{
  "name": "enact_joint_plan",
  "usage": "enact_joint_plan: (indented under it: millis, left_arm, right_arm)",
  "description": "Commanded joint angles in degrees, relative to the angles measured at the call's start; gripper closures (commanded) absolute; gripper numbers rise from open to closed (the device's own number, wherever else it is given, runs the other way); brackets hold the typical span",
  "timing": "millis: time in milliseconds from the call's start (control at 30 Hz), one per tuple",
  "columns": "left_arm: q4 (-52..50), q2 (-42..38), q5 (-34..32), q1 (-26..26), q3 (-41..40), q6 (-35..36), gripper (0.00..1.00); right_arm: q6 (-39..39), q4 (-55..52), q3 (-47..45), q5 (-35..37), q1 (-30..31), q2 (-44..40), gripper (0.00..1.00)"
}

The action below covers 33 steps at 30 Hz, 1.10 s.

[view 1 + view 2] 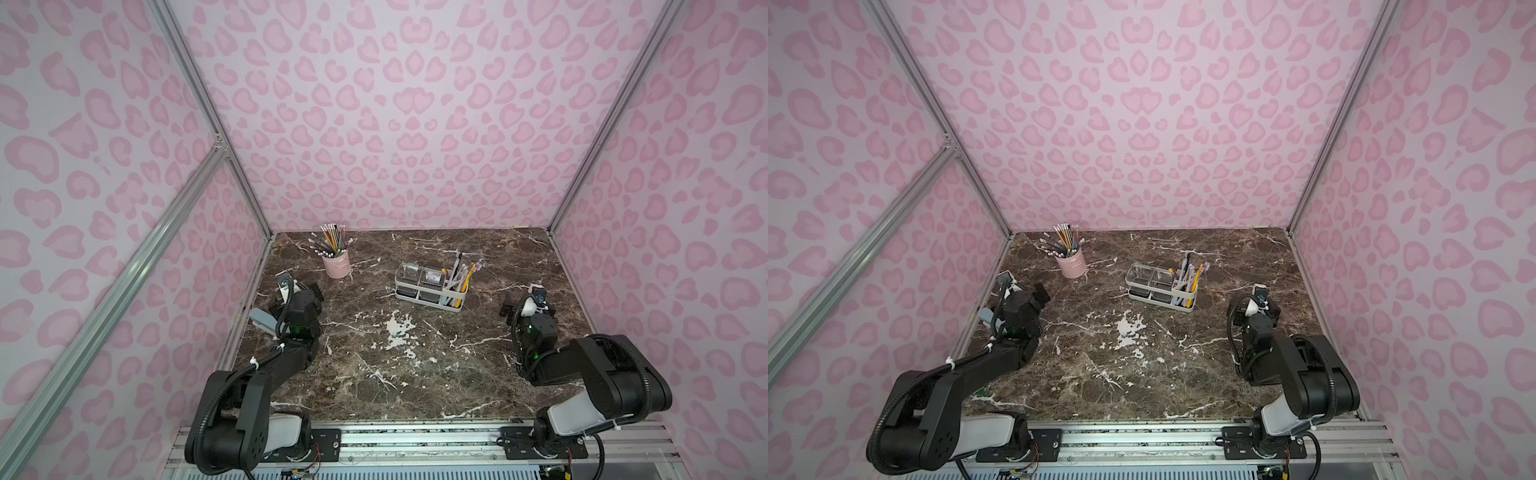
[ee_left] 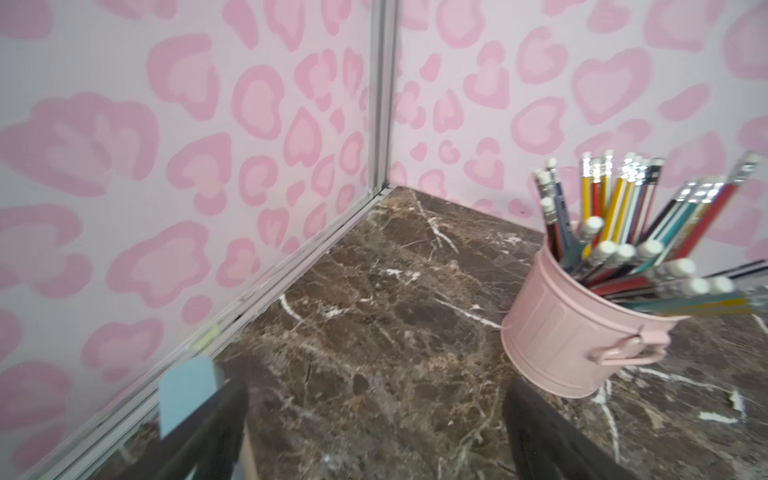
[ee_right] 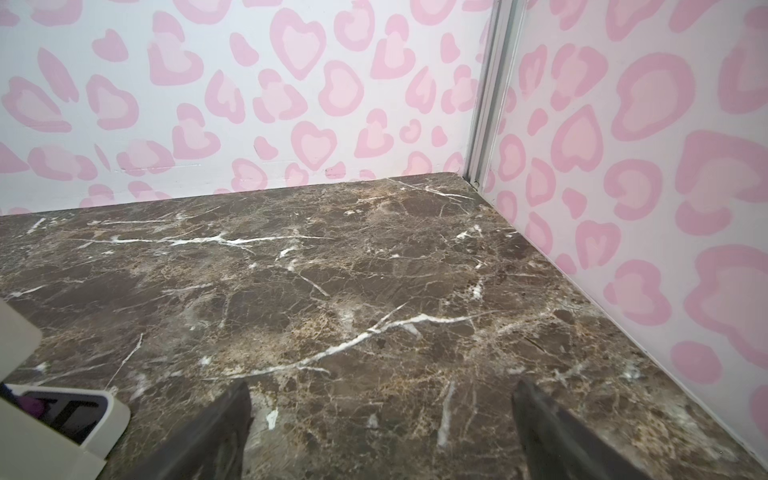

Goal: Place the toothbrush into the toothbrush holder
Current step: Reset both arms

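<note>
Toothbrushes (image 1: 469,272) are standing in the toothbrush holder (image 1: 453,302); left gripper (image 2: 376,386) and right gripper (image 3: 382,386) are hanging open and empty, well apart from it, so placement appears complete: keep both clear.

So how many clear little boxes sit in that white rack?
2, side by side in the toothbrush holder: the end box, and the middle box next to the toothbrush slots. None looks hidden.

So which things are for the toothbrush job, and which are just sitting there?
For the job:
- toothbrush holder, the white caddy
- toothbrushes, standing in its slotted end
- left hand and right hand, both open and empty

Just sitting there:
- pink pencil cup, off to one side
- pencils in that cup
</note>
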Motion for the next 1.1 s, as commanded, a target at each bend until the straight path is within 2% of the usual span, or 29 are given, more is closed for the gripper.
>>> enact_joint_plan:
  millis: [0,100,133,200,267,300,333,367,1067]
  left_arm:
    - [20.23,3.52,5.49,0.15,-1.88,6.56,0.03]
    - [26.29,9.11,9.34,0.15,-2.47,8.45,0.03]
    - [22.70,8.91,10.10,0.34,-0.97,7.91,0.02]
    - [23.32,8.52,12.65,0.90,-1.48,8.30,0.02]
    - [28.74,8.64,18.51,1.32,-4.88,10.15,0.03]
    - [34.82,9.98,21.09,1.64,-7.90,10.99,0.03]
    - [41.66,10.91,18.97,0.88,-9.67,11.34,0.02]
    - [35.16,9.51,15.58,0.98,-7.56,9.27,0.02]
    - [35.95,9.87,15.85,1.92,-7.87,8.61,0.02]
  right_arm:
    - [0.21,1.89,0.51,0.05,0.05,-0.14,0.00]
    - [0.22,1.90,0.54,0.04,0.08,-0.16,0.00]
    - [0.22,1.90,0.50,0.05,0.04,-0.14,0.00]
    - [0.21,1.90,0.52,-0.02,0.12,-0.16,0.00]
    - [0.24,1.63,0.64,-0.22,-0.08,-0.16,0.00]
    - [0.30,1.63,0.61,-0.21,-0.08,-0.14,0.00]
    - [0.32,1.58,0.73,-0.37,-0.10,-0.13,0.00]
    - [0.31,1.46,0.77,-0.67,-0.18,-0.13,0.00]
    - [0.39,1.26,0.82,-0.83,-0.27,-0.22,0.00]
